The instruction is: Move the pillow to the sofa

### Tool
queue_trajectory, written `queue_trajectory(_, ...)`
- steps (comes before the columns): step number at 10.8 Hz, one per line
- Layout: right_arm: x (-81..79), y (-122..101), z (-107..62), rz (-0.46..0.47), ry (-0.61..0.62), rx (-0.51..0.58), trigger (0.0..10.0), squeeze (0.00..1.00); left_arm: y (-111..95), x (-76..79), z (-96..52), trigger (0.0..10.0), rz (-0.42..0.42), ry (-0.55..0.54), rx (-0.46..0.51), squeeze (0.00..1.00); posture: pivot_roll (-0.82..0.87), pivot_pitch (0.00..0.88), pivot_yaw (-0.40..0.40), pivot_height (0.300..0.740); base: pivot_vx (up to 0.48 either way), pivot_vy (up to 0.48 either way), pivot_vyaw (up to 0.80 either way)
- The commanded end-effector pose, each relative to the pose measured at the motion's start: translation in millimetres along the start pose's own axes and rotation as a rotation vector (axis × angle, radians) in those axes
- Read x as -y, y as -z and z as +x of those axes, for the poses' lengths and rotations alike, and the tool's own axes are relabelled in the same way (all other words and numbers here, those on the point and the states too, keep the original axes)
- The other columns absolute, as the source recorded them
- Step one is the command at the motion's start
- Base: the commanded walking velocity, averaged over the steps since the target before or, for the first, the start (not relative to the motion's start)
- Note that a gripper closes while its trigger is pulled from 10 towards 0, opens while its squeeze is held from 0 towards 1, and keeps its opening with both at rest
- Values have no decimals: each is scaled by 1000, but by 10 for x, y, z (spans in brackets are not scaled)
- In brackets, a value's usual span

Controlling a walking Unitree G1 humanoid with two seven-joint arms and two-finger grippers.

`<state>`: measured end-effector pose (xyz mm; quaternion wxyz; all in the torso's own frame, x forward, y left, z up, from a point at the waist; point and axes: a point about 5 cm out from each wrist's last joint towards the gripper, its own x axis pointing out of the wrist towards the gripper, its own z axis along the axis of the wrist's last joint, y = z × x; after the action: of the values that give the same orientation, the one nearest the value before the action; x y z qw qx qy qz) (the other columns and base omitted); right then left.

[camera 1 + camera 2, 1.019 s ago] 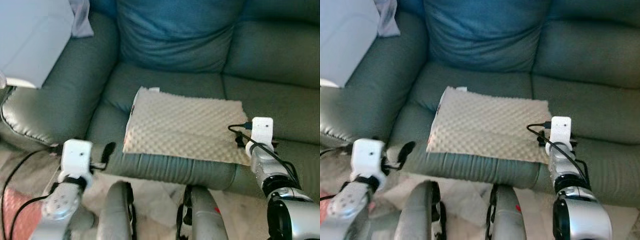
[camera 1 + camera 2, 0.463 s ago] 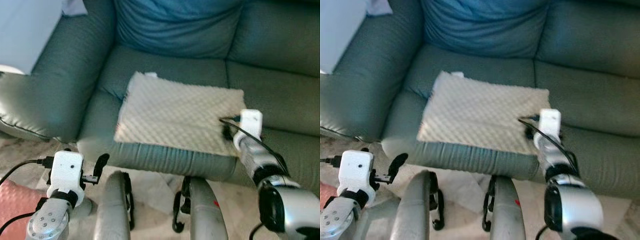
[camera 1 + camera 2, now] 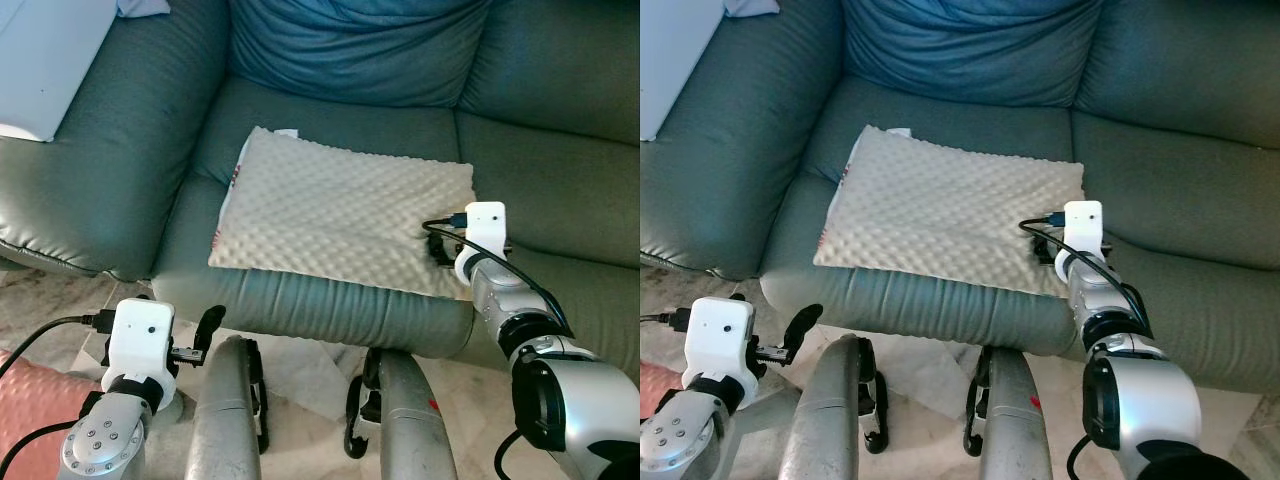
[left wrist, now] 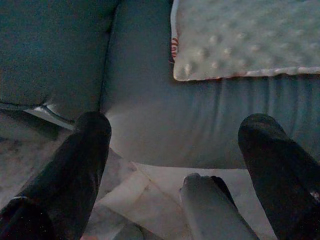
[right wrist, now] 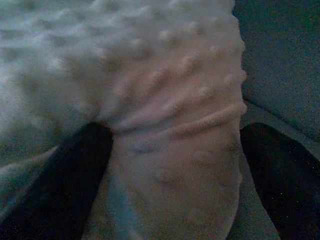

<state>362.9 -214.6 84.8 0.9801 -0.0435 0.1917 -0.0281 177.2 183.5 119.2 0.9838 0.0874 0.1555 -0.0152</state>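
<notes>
Pillow (image 3: pixel 340 220), cream and covered in small raised bumps, lies flat on the seat cushion of a dark green sofa (image 3: pixel 560 190), its front edge close to the cushion's front lip and a small tag showing at its far left corner. Right gripper (image 3: pixel 440 245) sits at the pillow's near right corner; in the right wrist view its two black fingers (image 5: pixel 65 180) stand spread on either side of a bunched fold of the bumpy fabric, touching it but not pinched together. Left gripper (image 3: pixel 205 330) hangs low in front of the sofa, over the pale floor (image 3: pixel 50 300), well apart from the pillow; the left wrist view shows its fingers (image 4: pixel 75 165) wide apart with nothing between them, the pillow's near left corner (image 4: pixel 240 40) beyond. A blue back cushion (image 3: pixel 350 45) leans against the sofa behind the pillow, and a flat white object (image 3: pixel 45 65) rests on the left armrest. The robot's two grey legs (image 3: pixel 235 420) stand just in front of the seat.
</notes>
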Motion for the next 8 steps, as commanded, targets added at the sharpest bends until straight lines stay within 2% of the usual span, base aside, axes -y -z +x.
queue_trajectory(1,-66,131,-14,-4,-35,-41,10000,969,40,13,-20,10000,3,-7,-26,0,117,369,-58,635,0,0,0)
queue_trajectory(3,-80,141,-19,-46,-47,-30,10000,969,14,47,32,10000,-6,-2,-13,0,111,356,-58,635,0,0,0)
queue_trajectory(6,127,150,-58,-89,36,11,10000,961,-44,118,210,10000,-34,-3,33,0,73,292,-70,635,0,0,0)
queue_trajectory(7,166,145,-68,-89,55,25,10000,961,-47,130,245,10000,-37,-5,38,0,60,272,-72,635,0,0,0)
queue_trajectory(8,197,112,-99,-61,55,89,10000,965,-63,166,323,10000,-54,-6,64,0,44,234,-72,635,0,0,0)
